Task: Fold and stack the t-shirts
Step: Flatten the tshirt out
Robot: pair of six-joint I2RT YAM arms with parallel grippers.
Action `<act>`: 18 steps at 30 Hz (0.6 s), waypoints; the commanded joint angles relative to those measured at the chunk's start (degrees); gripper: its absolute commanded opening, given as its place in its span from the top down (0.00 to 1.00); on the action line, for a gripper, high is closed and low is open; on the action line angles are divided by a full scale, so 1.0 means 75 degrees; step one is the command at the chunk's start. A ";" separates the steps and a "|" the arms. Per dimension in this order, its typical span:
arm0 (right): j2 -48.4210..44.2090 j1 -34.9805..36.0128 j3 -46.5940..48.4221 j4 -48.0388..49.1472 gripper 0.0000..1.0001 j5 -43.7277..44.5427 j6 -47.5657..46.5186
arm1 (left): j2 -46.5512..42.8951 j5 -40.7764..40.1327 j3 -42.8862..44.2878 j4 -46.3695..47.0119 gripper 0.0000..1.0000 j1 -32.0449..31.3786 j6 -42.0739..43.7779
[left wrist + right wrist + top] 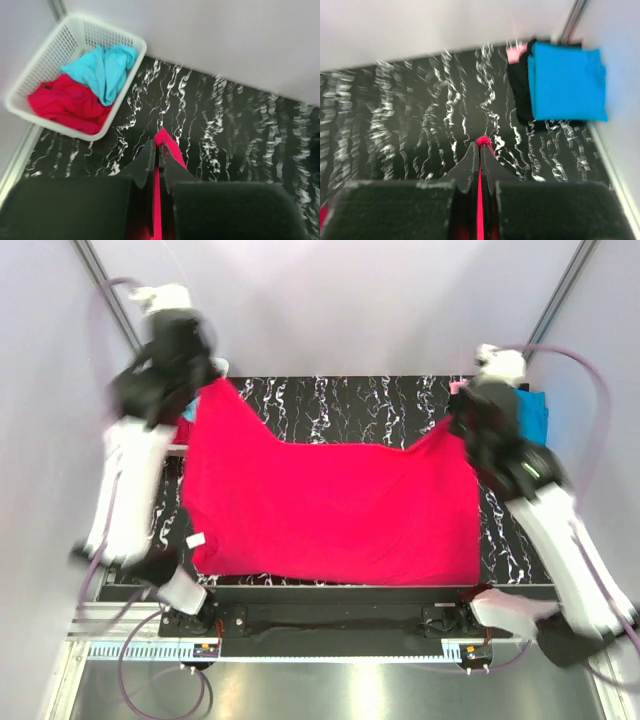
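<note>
**Crimson shirt held up by two corners over the table**

A crimson t-shirt [330,505] is stretched wide across the black, white-veined table [350,400] and covers most of its middle and near half. The cloth is plain and one solid colour, with only faint creases. Its near hem runs in a fairly straight line along the table's near edge. A small white tag [195,540] sticks out at the shirt's left side, close to the table's near-left corner. The far edge rises to a peak at each end and sags in a shallow dip between them, over the table's centre.

The left gripper [205,380] is pinched tight on the peak toward the table's far-left corner. In its wrist view a thin strip of crimson shows between the closed fingers [145,162]. The right gripper [455,420] is clamped the same way on the peak toward the table's far-right side, with a red sliver between its fingers [470,162].

At the table's far-left corner stands a white lattice basket [35,67], holding a loose turquoise t-shirt [102,70] draped over a crumpled red t-shirt [70,105]. At the table's far-right corner a folded turquoise t-shirt [567,82] lies flat on a black garment [520,90], with a bit of pink cloth [516,51] showing at the far side.
</note>
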 commanded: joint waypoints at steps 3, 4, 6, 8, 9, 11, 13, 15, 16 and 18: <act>0.3117 -0.1942 -0.0301 0.2211 1.00 -0.1510 0.1027 | 0.3417 -0.0310 0.1175 0.0244 1.00 0.0199 -0.0474; 0.4026 -0.2153 -0.0079 0.2284 1.00 -0.1686 0.1051 | 0.4280 -0.0286 0.1537 0.0267 1.00 0.0257 -0.0381; 0.4985 -0.2611 0.0962 0.2355 1.00 -0.2050 0.1016 | 0.5261 0.0040 0.2871 0.0291 1.00 0.0609 -0.0345; 0.6305 -0.3008 0.2281 0.2332 1.00 -0.2400 0.0876 | 0.6182 0.0565 0.3437 0.0675 1.00 0.1030 -0.0310; 0.6715 -0.3104 0.2743 0.2285 1.00 -0.2449 0.0818 | 0.6269 0.0860 0.3288 0.0968 1.00 0.1182 -0.0286; 0.7852 -0.3268 0.3634 0.2168 1.00 -0.2682 0.0526 | 0.6317 0.0991 0.2622 0.1972 0.89 0.1464 -0.0228; 0.8636 -0.3397 0.4713 0.2039 1.00 -0.2800 0.0373 | 0.6293 0.0899 0.1941 0.2515 0.78 0.1558 -0.0065; 0.9002 -0.3490 0.5496 0.1911 0.99 -0.3080 0.0232 | 0.6374 0.0873 0.1729 0.3160 0.68 0.1582 0.0100; 0.9236 -0.3503 0.5722 0.1840 0.92 -0.3500 0.0103 | 0.6410 0.0967 0.1728 0.3359 0.50 0.1605 0.0147; 0.9262 -0.3491 0.5795 0.1816 0.53 -0.3632 0.0008 | 0.6352 0.1224 0.1612 0.3676 0.02 0.1605 0.0217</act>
